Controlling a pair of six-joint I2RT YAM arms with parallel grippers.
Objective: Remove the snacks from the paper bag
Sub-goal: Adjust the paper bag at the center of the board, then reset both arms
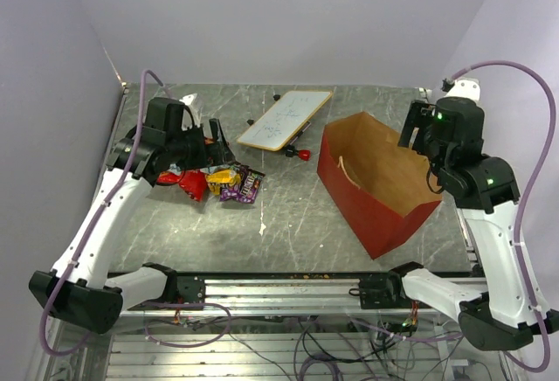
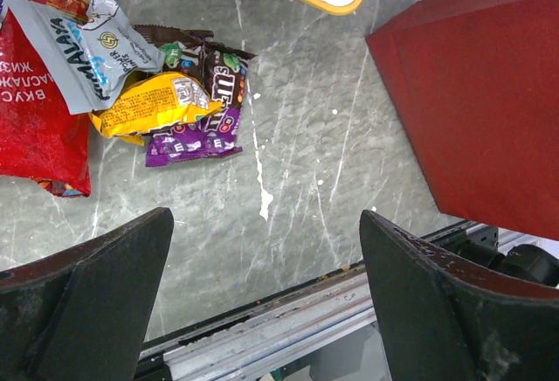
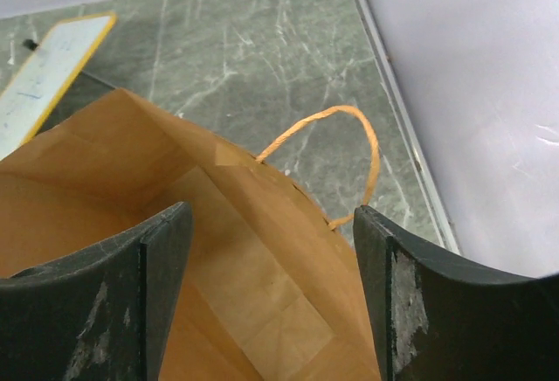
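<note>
The red paper bag [image 1: 376, 202] stands open at the right of the table, its brown kraft inside showing no snacks. The snacks lie in a pile at the left: the red chip bag [image 1: 192, 183], a yellow packet [image 1: 223, 176] and a purple packet [image 1: 242, 190]. In the left wrist view I see the chip bag [image 2: 35, 128], a light blue packet [image 2: 83, 53], the yellow packet [image 2: 153, 103], a dark brown packet [image 2: 179, 42] and the purple packet [image 2: 196, 136]. My left gripper [image 2: 266, 289] is open and empty above the table beside the pile. My right gripper [image 3: 272, 289] is open and empty over the bag's far end, near its cord handle [image 3: 354, 149].
A white board [image 1: 286, 119] with a yellow rim lies at the back middle, with a small red-and-black marker [image 1: 300, 153] beside it. The metal rail [image 1: 288, 289] runs along the near edge. Purple walls close in the left, back and right sides.
</note>
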